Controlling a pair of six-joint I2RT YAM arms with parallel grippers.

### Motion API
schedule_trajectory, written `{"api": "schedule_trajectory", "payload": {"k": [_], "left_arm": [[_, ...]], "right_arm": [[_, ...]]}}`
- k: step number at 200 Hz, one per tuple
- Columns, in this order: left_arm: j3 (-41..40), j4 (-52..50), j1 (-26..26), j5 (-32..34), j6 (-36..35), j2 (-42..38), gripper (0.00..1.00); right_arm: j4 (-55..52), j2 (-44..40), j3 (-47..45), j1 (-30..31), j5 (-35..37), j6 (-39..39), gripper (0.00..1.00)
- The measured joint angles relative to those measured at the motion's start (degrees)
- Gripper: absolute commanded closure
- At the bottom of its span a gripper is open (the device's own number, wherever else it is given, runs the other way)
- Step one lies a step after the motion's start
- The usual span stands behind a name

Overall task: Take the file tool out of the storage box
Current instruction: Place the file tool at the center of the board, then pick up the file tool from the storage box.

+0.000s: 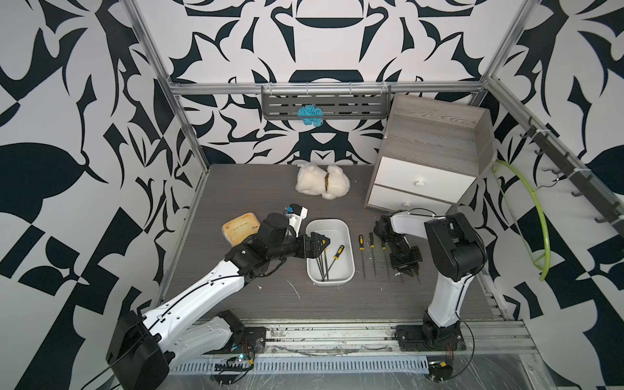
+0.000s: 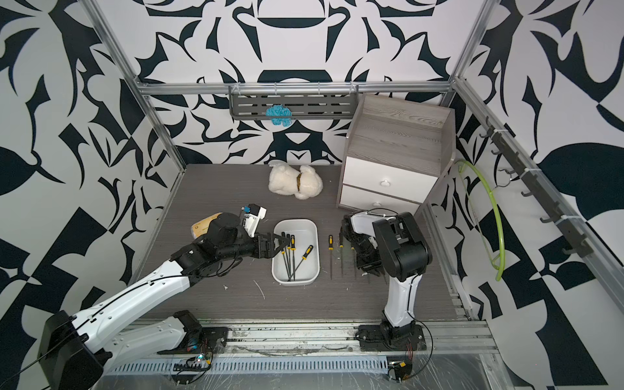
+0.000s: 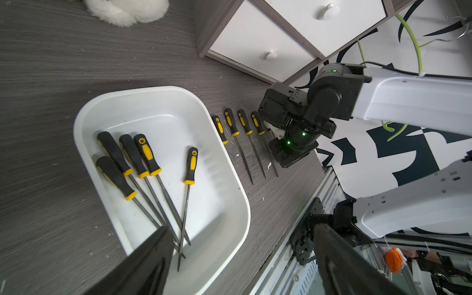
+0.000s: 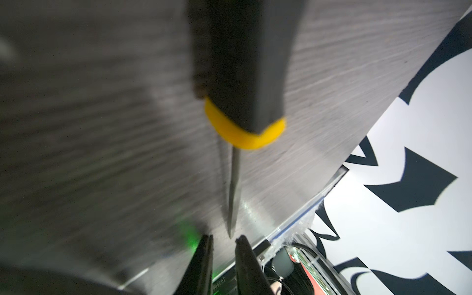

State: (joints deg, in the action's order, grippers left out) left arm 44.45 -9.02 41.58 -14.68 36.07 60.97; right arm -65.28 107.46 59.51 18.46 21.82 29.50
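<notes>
The storage box (image 1: 326, 221) (image 2: 295, 221) is a shallow white tub mid-table. Several file tools with black-and-yellow handles (image 3: 148, 155) lie inside it. My left gripper (image 1: 319, 244) (image 3: 242, 228) hovers over the box's left rim, open wide and empty. Four more files (image 1: 372, 251) lie in a row on the table right of the box. My right gripper (image 1: 407, 271) (image 4: 224, 238) sits low at the right end of that row. Its jaws stand slightly apart. Another file (image 4: 242, 63) lies flat on the table, its tip just at the gap and not pinched.
A grey wood-grain cabinet (image 1: 429, 152) with white drawers stands at the back right, close behind the right arm. A white plush toy (image 1: 322, 182) lies at the back centre. A yellow block (image 1: 238, 228) sits behind the left arm. A green hoop (image 1: 537, 216) hangs on the right wall.
</notes>
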Motion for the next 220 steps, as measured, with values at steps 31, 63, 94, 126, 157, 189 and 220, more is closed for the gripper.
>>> {"api": "schedule_trajectory", "payload": {"k": [31,63,94,126,157,189,220], "left_arm": [[0.0,0.0,0.0,0.0,0.0,0.9,0.08],[0.0,0.0,0.0,0.0,0.0,0.9,0.08],[0.0,0.0,0.0,0.0,0.0,0.9,0.08],[-0.3,-1.1,0.0,1.6,-0.6,0.7,0.1],[-3.9,-3.0,0.0,4.3,-2.4,-1.6,0.11],[-8.5,-3.8,0.0,7.3,-3.6,-3.9,0.11],[-10.1,-4.0,0.0,9.8,-4.3,-7.6,0.12]], "right_arm": [[0.7,-0.6,1.4,0.0,-0.2,-0.6,0.79],[1.6,-3.3,0.7,0.9,-0.7,-0.7,0.8],[1.1,-17.7,1.4,9.0,-1.7,1.3,0.8],[5.7,-29.0,6.3,22.6,-6.3,4.0,0.79],[18.6,-26.8,5.9,25.1,-16.4,3.5,0.8],[28.5,-13.5,8.2,25.1,-25.2,1.9,0.82],[30.8,-1.3,15.4,25.1,-28.0,-1.1,0.81]]}}
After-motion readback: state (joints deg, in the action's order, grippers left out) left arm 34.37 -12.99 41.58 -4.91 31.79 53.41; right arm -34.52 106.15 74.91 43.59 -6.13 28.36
